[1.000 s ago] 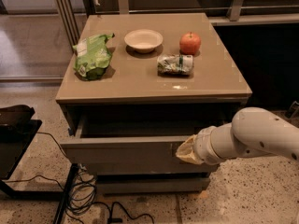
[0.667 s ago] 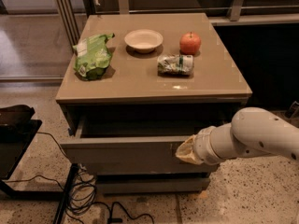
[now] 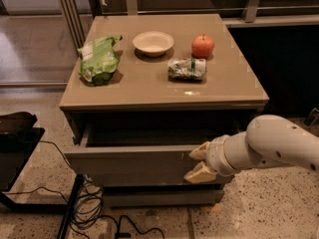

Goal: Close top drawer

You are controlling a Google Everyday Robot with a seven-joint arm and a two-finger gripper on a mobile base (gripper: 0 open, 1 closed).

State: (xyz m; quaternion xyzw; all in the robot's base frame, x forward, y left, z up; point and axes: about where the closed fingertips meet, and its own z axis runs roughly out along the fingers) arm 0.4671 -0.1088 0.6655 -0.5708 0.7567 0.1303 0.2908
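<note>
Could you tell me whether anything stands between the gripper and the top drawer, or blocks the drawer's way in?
Nothing visible does. The gripper is at the top drawer's front panel, near its right end, and nothing sticks up from the shadowed inside.

On the tabletop (image 3: 149, 91) a green bag (image 3: 99, 59) is set at the left, a pale bowl (image 3: 153, 43) far in the middle, a red apple (image 3: 203, 46) far right, and a crumpled packet (image 3: 186, 68) just nearer. Black cables (image 3: 92, 208) are strewn on the near-left floor (image 3: 259, 220). The gripper (image 3: 199, 162) is held near right, fingers (image 3: 200, 151) spread.
</note>
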